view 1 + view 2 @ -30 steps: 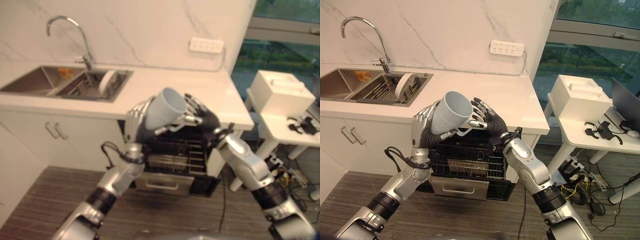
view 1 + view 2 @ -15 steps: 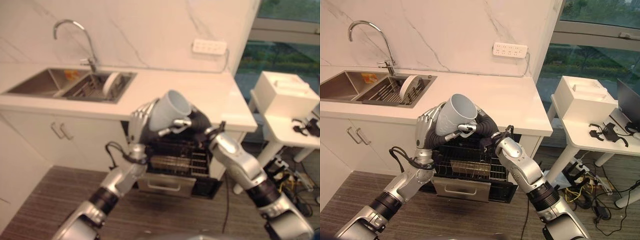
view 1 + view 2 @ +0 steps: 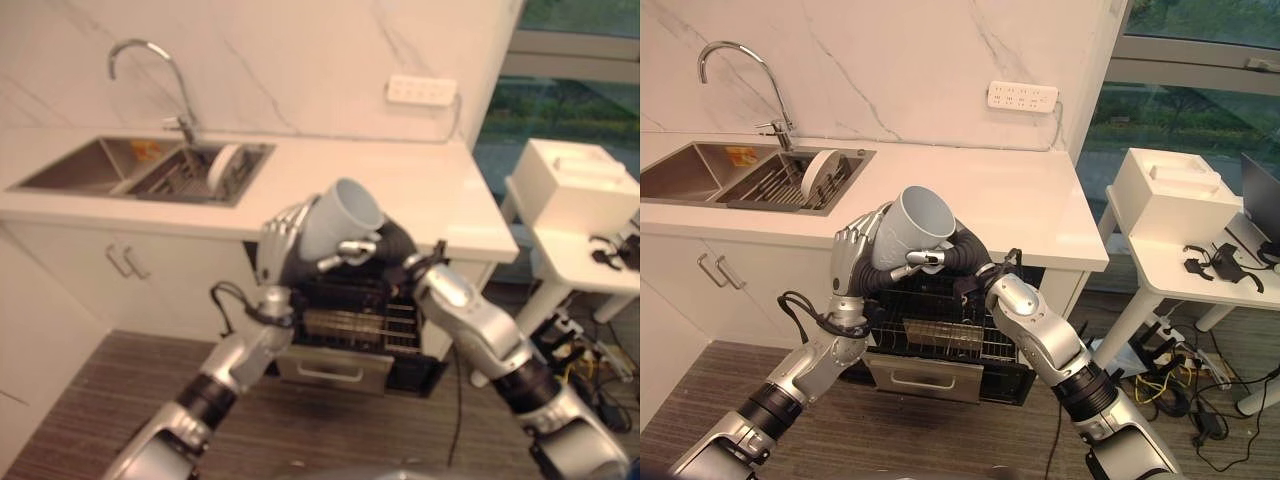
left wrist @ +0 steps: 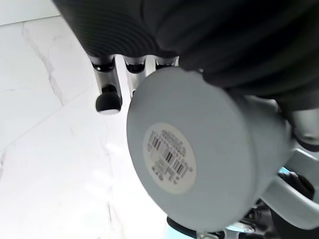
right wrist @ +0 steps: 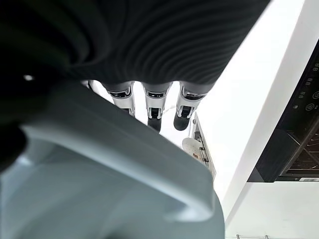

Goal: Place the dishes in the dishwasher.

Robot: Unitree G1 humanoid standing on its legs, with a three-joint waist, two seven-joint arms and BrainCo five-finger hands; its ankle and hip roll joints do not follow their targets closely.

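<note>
I hold the pale-blue mug in my left hand — left hand cupping it, right hand open at its handle; lower it gently toward the rack at six o'clock.

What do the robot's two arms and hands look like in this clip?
Both arms are silver-grey shells with black bands at the joints. The left hand and the right hand have silver fingers with dark tips, and a dark ribbed cover over the palm and the thumb side.

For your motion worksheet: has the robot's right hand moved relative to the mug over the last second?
Yes. The right hand has closed in from beside the mug onto its handle side.
</note>
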